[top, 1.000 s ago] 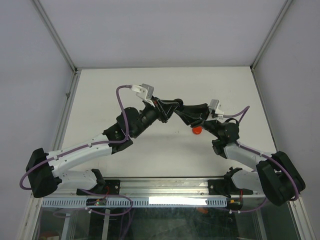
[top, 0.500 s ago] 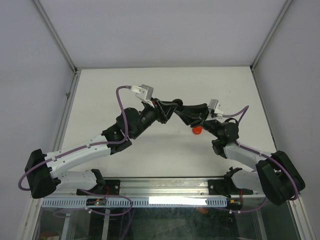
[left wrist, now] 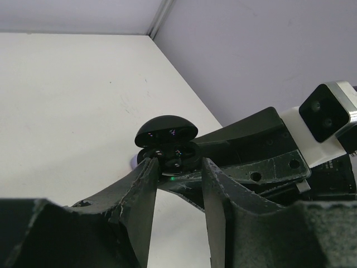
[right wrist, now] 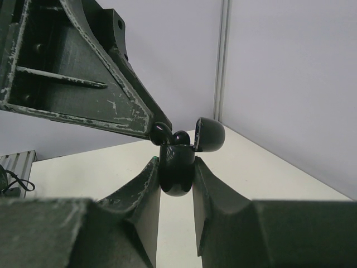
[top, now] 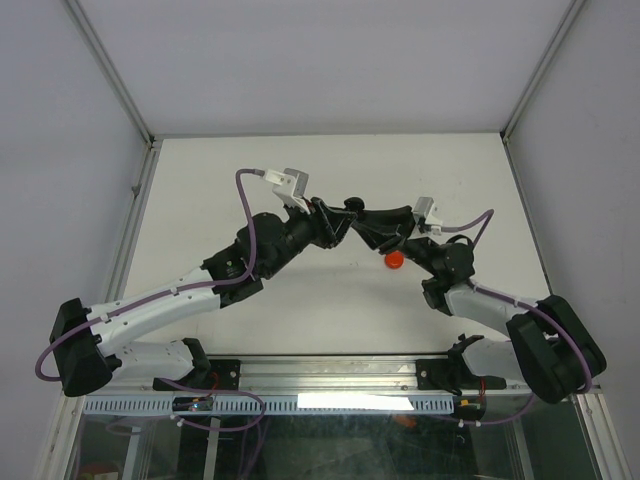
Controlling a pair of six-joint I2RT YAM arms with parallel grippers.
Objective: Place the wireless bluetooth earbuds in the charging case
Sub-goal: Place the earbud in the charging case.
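Note:
A black charging case (right wrist: 177, 170) is held upright in my right gripper (right wrist: 175, 162), which is shut on its body. The lid (right wrist: 210, 134) is hinged open to the right. Two black earbuds (right wrist: 181, 137) sit in the top of the case with their heads sticking out. One finger of my left gripper (left wrist: 178, 167) touches the left bud (right wrist: 162, 134). The left gripper's jaws stand apart and hold nothing, their tips right at the case (left wrist: 169, 153). In the top view both grippers meet above the table's middle, at the case (top: 352, 206).
A small red round object (top: 394, 261) lies on the white table (top: 250, 170) under the right wrist. A pale purple bit (left wrist: 133, 162) shows behind the left finger. Grey walls enclose the table on three sides.
Both grippers and the case have stayed nearly in place. The left wrist has rotated a little.

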